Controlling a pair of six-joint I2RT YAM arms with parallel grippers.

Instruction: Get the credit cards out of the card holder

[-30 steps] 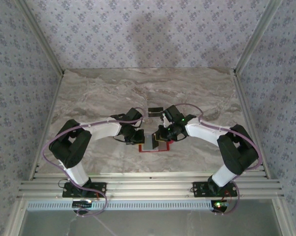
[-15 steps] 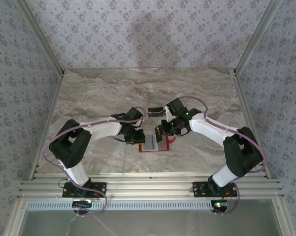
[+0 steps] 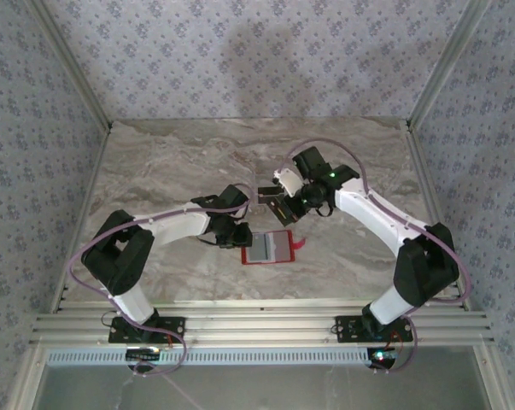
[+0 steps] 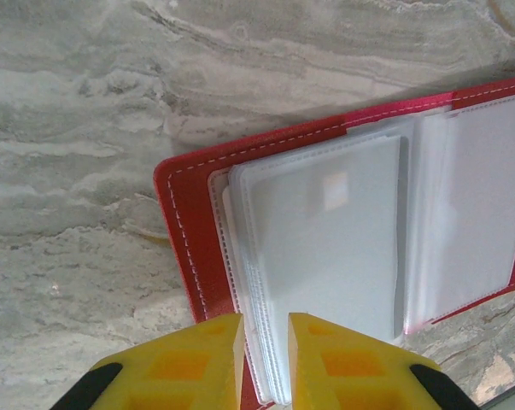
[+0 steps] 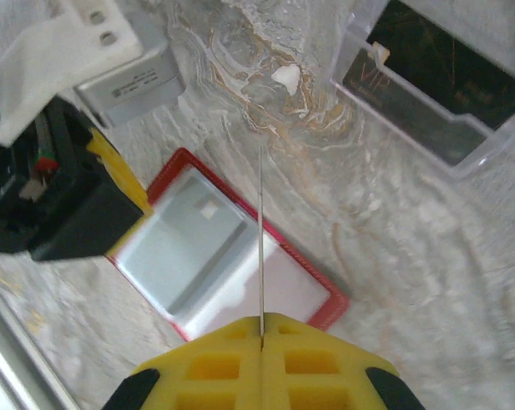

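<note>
1. L arm (image 3: 167, 224): forearm stretched inward toward R gripper; L gripper (image 4: 266, 323) tipped down, jaws a narrow slit apart.
2. R arm (image 3: 372, 218): reaching fwd & inward; R gripper (image 5: 261, 323) just beyond L gripper, held higher; jaws pressed together.

I observed the red card holder (image 3: 267, 248) lying open and flat, clear sleeves up. One credit card (image 5: 260, 239) was held edge-on above it; a second credit card (image 5: 428, 85) lay in a clear tray (image 5: 489, 143).
</note>
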